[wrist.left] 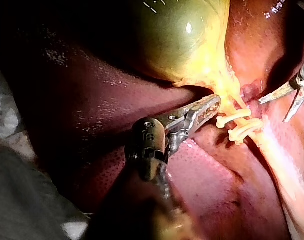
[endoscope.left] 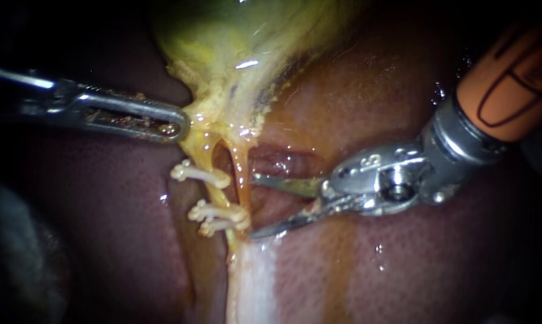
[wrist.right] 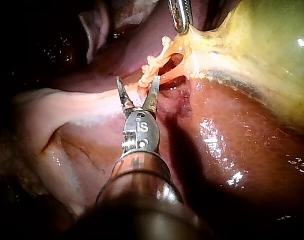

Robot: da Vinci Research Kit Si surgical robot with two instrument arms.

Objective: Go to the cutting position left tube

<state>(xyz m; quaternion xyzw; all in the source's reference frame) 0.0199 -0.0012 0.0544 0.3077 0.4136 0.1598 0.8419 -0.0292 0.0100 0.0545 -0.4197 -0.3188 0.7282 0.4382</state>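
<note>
Jaws: right instrument [endoscope.left: 252, 206] agape at tube [endoscope.left: 242, 177]; left instrument [endoscope.left: 178, 129] pinching gallbladder [endoscope.left: 235, 36], tip obscured.

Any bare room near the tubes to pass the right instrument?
Free: bare liver under the right instrument, and liver left of the clips, below the left instrument. Crowded: the clipped tubes between both instruments, under the gallbladder.

Light was brightest at centre frame; the upper corners lay black. A grey, blurred mass [endoscope.left: 16, 264] filled the lower left corner.
</note>
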